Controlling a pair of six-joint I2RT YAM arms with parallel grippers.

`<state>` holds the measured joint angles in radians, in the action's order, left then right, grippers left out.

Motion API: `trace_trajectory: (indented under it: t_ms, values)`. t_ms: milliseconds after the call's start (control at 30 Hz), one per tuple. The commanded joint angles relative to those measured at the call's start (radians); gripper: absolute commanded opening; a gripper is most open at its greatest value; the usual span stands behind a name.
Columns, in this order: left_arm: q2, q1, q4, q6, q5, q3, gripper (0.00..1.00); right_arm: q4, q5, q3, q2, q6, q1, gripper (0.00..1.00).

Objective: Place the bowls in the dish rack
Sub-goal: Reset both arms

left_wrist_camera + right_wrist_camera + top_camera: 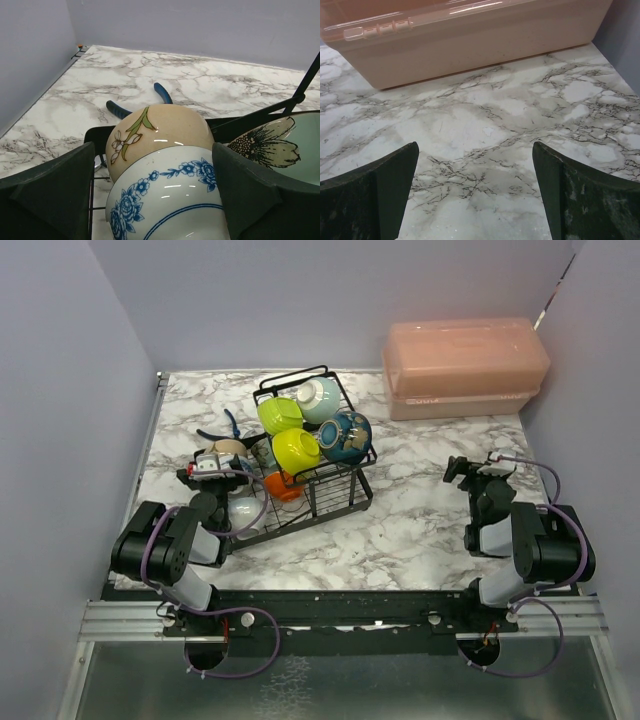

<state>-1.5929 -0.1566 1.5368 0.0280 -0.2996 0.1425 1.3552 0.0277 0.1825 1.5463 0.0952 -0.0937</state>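
The black wire dish rack point(338, 502) stands left of the table's middle. Two yellow-green bowls point(296, 450), a pale teal bowl point(320, 398) and a dark blue-patterned one point(345, 435) rest on its upper shelf. A small orange bowl point(283, 486) and a white bowl point(243, 512) sit lower. My left gripper point(215, 472) is at the rack's left end. Its jaws stand open around a white bowl with blue flowers point(170, 200), with a gap at the left finger point(55, 195). A beige flowered bowl point(160, 132) leans just behind it. My right gripper point(462, 472) hangs open above bare marble.
A pink translucent lidded box point(465, 365) lies at the back right, straight ahead of the right gripper point(475, 190). A blue-handled tool point(162, 95) lies on the marble behind the rack. Lavender walls close in the table's left, back and right.
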Motion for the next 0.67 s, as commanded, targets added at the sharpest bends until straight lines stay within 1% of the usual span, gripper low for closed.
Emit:
trace_trajectory:
  t_ms: [0, 133, 233, 400, 633]
  values:
    - [-0.072, 0.002, 0.063, -0.042, -0.064, -0.024, 0.99, -0.072, -0.021, 0.033, -0.007, -0.024, -0.002, 1.00]
    - [-0.064, 0.001, -0.109, -0.031, -0.111, 0.055, 0.99, -0.076, -0.021, 0.036, -0.008, -0.025, -0.002, 1.00]
    - [-0.063, 0.002, -0.174, 0.032, -0.231, 0.089, 0.99, -0.095, -0.066, 0.047, -0.006, -0.033, -0.002, 1.00]
    - [-0.062, 0.002, -0.198, 0.031, -0.228, 0.100, 0.99, -0.132, -0.126, 0.067, -0.006, -0.059, -0.002, 1.00]
    - [-0.064, 0.001, -0.215, 0.030, -0.221, 0.111, 0.99, -0.133, -0.127, 0.068, -0.005, -0.060, -0.002, 1.00]
